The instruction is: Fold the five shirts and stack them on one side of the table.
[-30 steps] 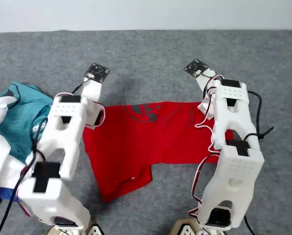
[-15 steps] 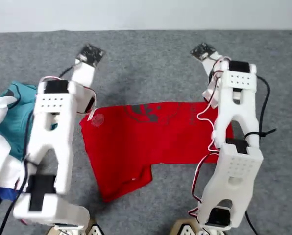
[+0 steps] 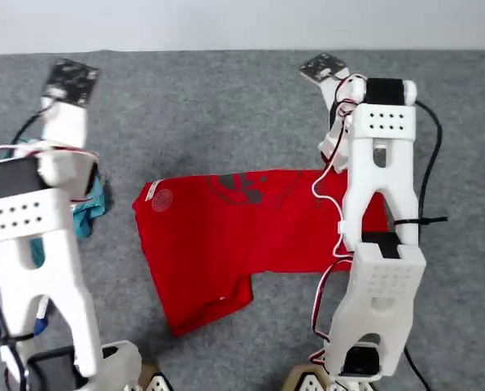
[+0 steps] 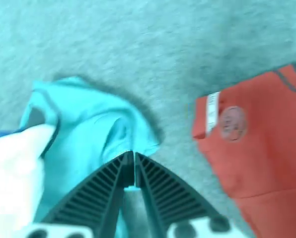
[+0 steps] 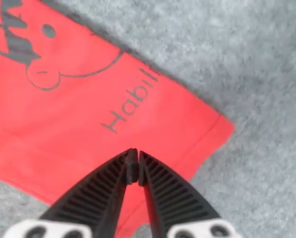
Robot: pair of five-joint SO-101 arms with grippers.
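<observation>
While the left jaws and right jaws are both pressed together empty, the red shirt (image 3: 226, 236), with dark cartoon print, lettering and a white label (image 4: 213, 113), lies on the table (image 3: 226, 98) beneath the right pair, a crumpled teal shirt (image 4: 83, 134) beneath the left.

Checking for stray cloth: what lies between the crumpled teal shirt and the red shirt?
Just bare grey felt between teal shirt and red shirt, in the left wrist view.

The red shirt (image 3: 218, 236) is soft matt cloth; the table (image 3: 226, 98) covering is rough grey felt.
</observation>
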